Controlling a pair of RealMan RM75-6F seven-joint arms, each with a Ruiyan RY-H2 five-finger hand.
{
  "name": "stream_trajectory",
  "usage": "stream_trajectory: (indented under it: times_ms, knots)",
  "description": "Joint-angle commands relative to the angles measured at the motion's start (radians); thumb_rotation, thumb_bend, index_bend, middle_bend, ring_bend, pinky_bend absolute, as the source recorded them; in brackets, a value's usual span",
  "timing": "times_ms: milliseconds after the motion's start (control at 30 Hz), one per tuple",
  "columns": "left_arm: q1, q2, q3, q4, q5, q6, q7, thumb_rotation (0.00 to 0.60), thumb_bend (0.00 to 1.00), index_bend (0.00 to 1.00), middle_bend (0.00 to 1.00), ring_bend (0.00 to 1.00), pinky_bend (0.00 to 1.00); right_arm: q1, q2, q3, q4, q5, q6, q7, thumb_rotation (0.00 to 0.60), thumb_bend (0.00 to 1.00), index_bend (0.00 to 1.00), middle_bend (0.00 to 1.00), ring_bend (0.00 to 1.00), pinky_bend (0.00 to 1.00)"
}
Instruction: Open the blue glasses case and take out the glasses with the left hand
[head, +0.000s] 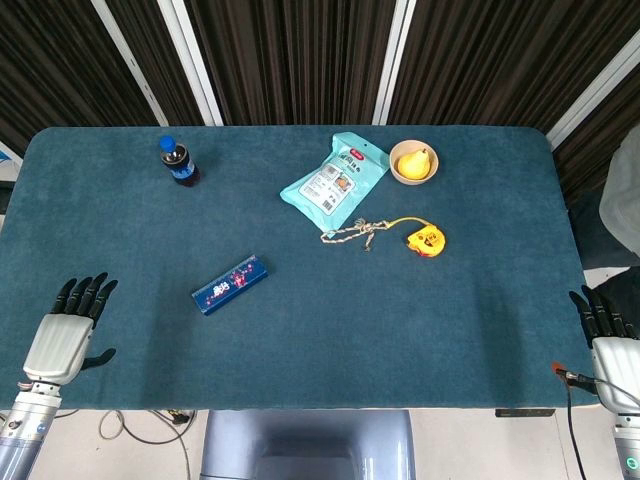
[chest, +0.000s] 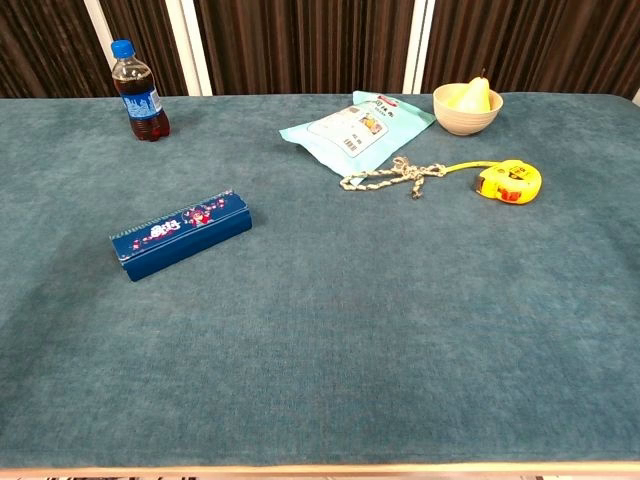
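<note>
Blue glasses case (head: 230, 284), lid closed, lies flat and slanted on the teal table (head: 330, 330), left of centre, well apart from both hands. Left hand (head: 68, 332) rests at the near left edge, fingers spread, holding nothing; right hand (head: 606, 335) at the near right edge, fingers extended, likewise empty. Far side: cola bottle (head: 178, 161), snack packet (head: 335, 181), bowl with pear (head: 414, 163), rope (head: 355, 232), yellow tape measure (head: 426, 239).

The glasses case (chest: 181, 234) lies left of the tape measure (chest: 509, 182), bottle (chest: 138, 91) behind it.

A teal cloth-covered table (head: 420, 320) stands before dark ribbed wall panels (head: 290, 60) with white strips (head: 190, 50).
</note>
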Motion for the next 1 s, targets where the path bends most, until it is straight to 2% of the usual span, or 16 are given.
stream_trajectory:
  times_ms: [33,367,567,767,1000]
  knots:
    - [0.000,-0.001,0.001,-0.002,0.000,-0.002,0.003,0.600,0.08,0.00,0.00,0.00,0.00,0.000,0.000,0.000,-0.001,0.001,0.000,0.000,0.600,0.12,0.00,0.00,0.00,0.21]
    - [-0.003,-0.008,-0.009,-0.019,-0.016,-0.004,0.017,0.600,0.08,0.00,0.00,0.00,0.00,0.000,0.002,0.001,-0.005,0.006,-0.004,0.006,0.600,0.12,0.00,0.00,0.00,0.21]
    - [-0.044,-0.040,-0.034,-0.061,-0.018,-0.037,0.090,0.600,0.09,0.00,0.00,0.00,0.00,0.003,0.002,0.003,-0.007,0.014,-0.013,0.009,0.600,0.12,0.00,0.00,0.00,0.21]
    - [-0.134,-0.149,-0.100,-0.080,-0.096,-0.134,0.200,0.600,0.09,0.00,0.00,0.00,0.00,0.004,0.002,0.006,-0.010,0.023,-0.019,0.012,0.600,0.12,0.00,0.00,0.00,0.21]
    - [-0.231,-0.313,-0.156,-0.023,-0.227,-0.220,0.363,0.600,0.10,0.00,0.00,0.00,0.00,0.005,0.004,0.007,-0.013,0.032,-0.025,0.015,0.600,0.12,0.00,0.00,0.00,0.21]
